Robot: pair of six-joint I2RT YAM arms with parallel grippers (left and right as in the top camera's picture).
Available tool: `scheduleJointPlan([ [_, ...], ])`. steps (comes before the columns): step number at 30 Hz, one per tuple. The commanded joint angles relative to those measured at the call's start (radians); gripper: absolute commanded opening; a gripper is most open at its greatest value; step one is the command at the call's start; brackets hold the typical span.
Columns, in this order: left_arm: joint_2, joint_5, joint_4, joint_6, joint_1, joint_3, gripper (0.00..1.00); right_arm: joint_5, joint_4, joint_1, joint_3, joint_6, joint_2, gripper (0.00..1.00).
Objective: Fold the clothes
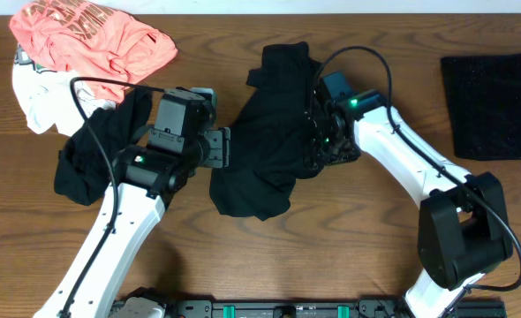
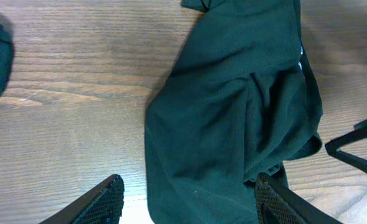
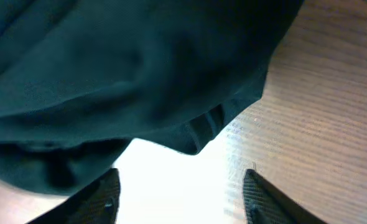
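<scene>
Fold pending: a crumpled black garment (image 1: pixel 265 141) lies in the middle of the table (image 1: pixel 207 35), its long axis running away from the robot. The left gripper (image 2: pixel 188 182), fingers spread, faces its left edge. The right gripper (image 3: pixel 182 177), spread and empty, sits just short of the opposite hem. No container shows.
</scene>
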Motion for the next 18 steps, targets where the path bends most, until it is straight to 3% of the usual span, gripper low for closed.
scheduleJointPlan([
  [1, 0.015, 0.004, 0.0, -0.006, -0.002, 0.011, 0.68, 0.033, 0.049, 0.017, -0.06, -0.001, -0.003, 0.57],
  [10, 0.044, 0.004, 0.005, -0.006, -0.002, 0.011, 0.68, 0.156, 0.23, 0.072, -0.173, -0.011, -0.003, 0.56],
  [18, 0.059, 0.004, 0.005, -0.006, -0.002, 0.011, 0.68, 0.308, 0.246, 0.075, -0.185, -0.011, -0.003, 0.49],
])
